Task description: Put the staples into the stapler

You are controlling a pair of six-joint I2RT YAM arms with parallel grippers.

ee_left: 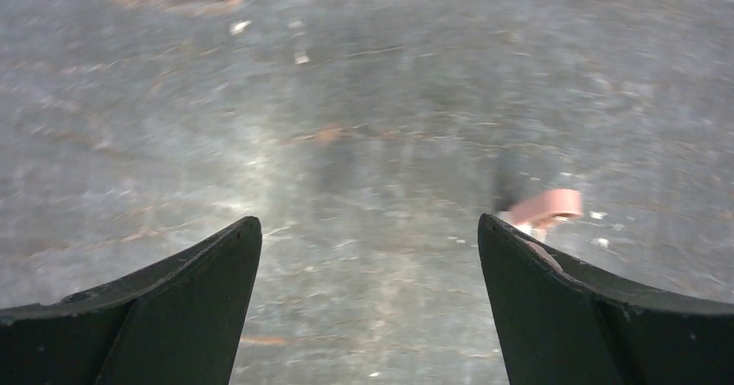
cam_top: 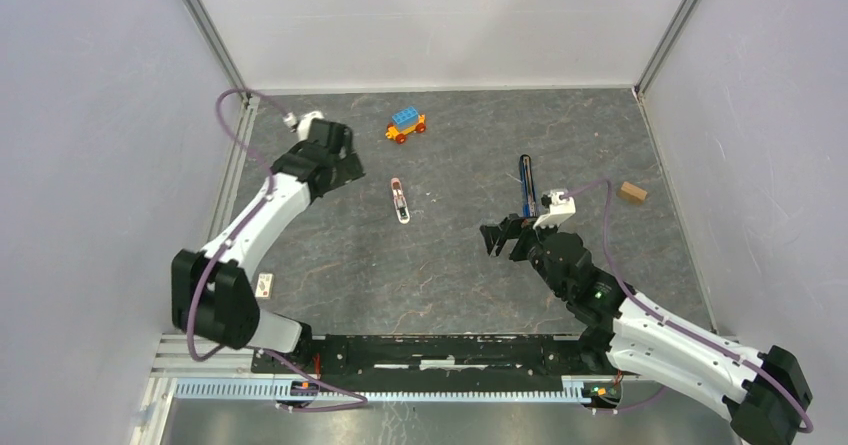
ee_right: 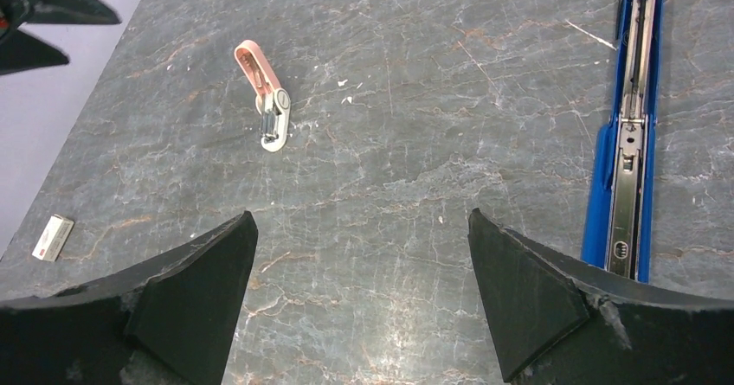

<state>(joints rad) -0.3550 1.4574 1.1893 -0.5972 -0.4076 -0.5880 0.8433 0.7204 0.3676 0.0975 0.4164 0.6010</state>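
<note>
Top external: stapler [cam_top: 526, 187] lies opened flat right of centre, just beyond right gripper [cam_top: 503, 237], away from edges of the table [cam_top: 450, 275]. Both grippers spread wide, empty; left gripper [ee_left: 368, 229] near far-left edge.

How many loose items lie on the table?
5: toy car rear centre, pink-white item in the middle, open blue stapler right of it, brown block far right, small white box near left. Some may be hidden.

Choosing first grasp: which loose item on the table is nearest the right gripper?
The dark-blue stapler, opened flat with its metal rail showing, just beside the right gripper. Pink-and-white piece, toy car and brown block lie farther off.
</note>
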